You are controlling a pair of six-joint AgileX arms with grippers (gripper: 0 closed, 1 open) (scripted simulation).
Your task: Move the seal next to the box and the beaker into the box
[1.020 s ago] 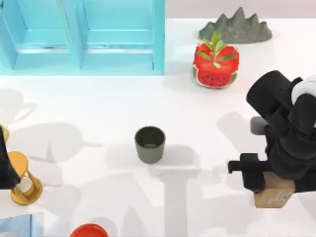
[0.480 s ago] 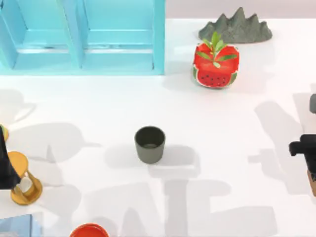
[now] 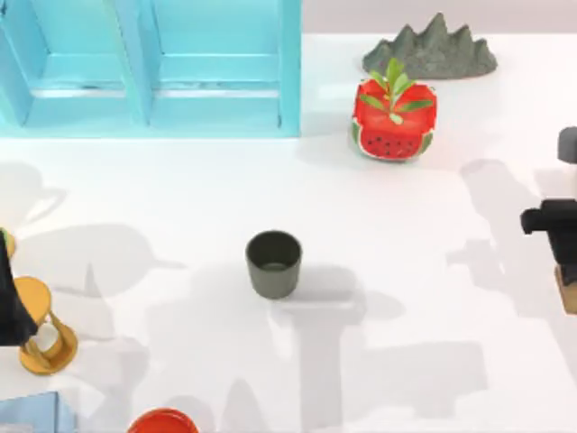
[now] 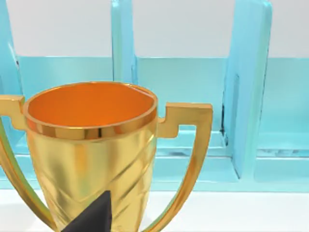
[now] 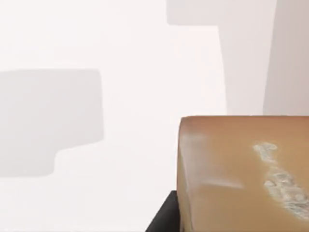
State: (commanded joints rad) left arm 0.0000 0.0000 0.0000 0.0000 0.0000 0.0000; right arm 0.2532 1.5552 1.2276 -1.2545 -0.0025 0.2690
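So the seal (image 3: 568, 290) is way over at the right edge of the tabletop (image 3: 406, 234) in the top view, just a tan sliver tucked under the dark body of the right gripper (image 3: 563, 262). From the right wrist view you get a much better look: the seal (image 5: 241, 174) is a tan-brown block with whitish scuffs on one face, and a black bit of the gripper sits right against its lower edge. The white tabletop lies well below it there, so it looks lifted off the surface. Gripper looks clamped on it, though I can't see both fingers.

The beaker (image 3: 273, 263) is the dark grey-green cup standing upright around the middle of the tabletop, well apart from that gripper, and it looks empty inside. The box (image 3: 153, 68) is the big light-blue thing along the back left, with dividers; the compartments I can see have nothing in them.

The left arm (image 3: 11, 302) is at the far left edge next to a golden hourglass-shaped stand (image 3: 43, 329). Its wrist view has a gold trophy cup (image 4: 91, 154) up close, orange and empty inside, with the blue box (image 4: 193, 96) behind it. Can't tell whether the left gripper is open or not.
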